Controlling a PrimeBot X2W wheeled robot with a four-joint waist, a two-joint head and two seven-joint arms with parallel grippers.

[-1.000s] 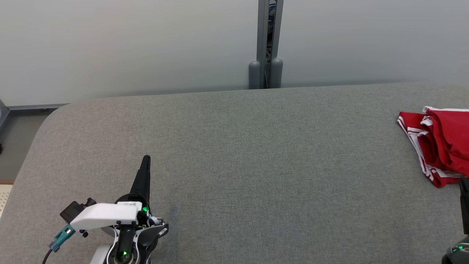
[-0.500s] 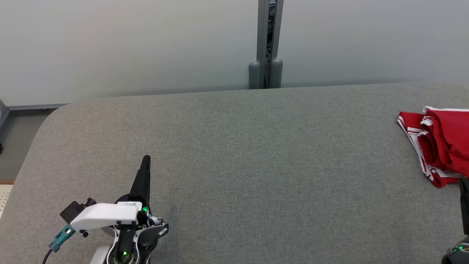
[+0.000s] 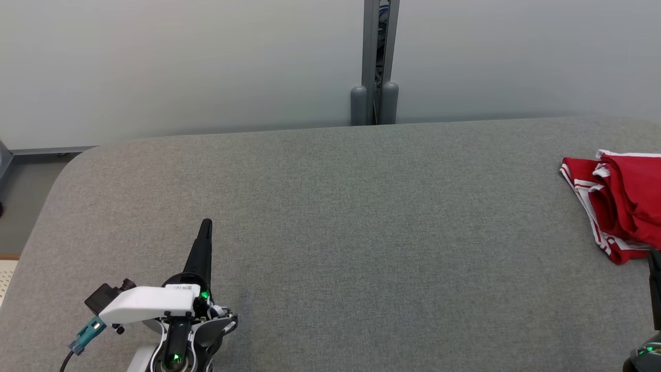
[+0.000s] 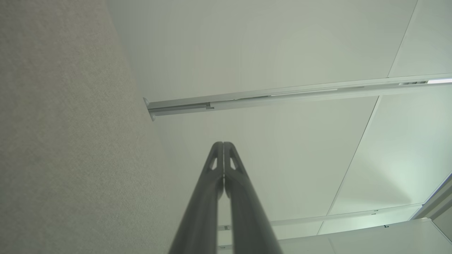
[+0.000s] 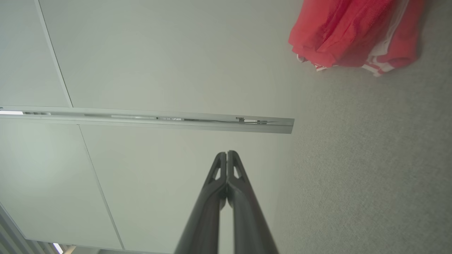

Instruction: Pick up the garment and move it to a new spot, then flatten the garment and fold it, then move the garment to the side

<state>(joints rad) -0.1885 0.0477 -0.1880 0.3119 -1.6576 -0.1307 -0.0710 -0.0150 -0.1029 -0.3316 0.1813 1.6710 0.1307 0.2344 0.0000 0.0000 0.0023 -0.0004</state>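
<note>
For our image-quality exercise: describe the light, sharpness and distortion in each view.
Head view: soft, even light, faint shadows; garment sharp, cut off at the right edge. Right wrist view: garment slightly soft. Left wrist view: left claw blurred toward its base, wall seam curved by the wide lens.

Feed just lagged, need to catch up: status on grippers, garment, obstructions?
Left gripper shut, empty. Right gripper shut, empty. Red garment bunched at right edge of grey surface, not held. No obstruction seen.

We note a grey fabric-covered surface (image 3: 361, 232) backed by pale wall panels (image 3: 181, 67) joined at a grey post (image 3: 376, 51).
</note>
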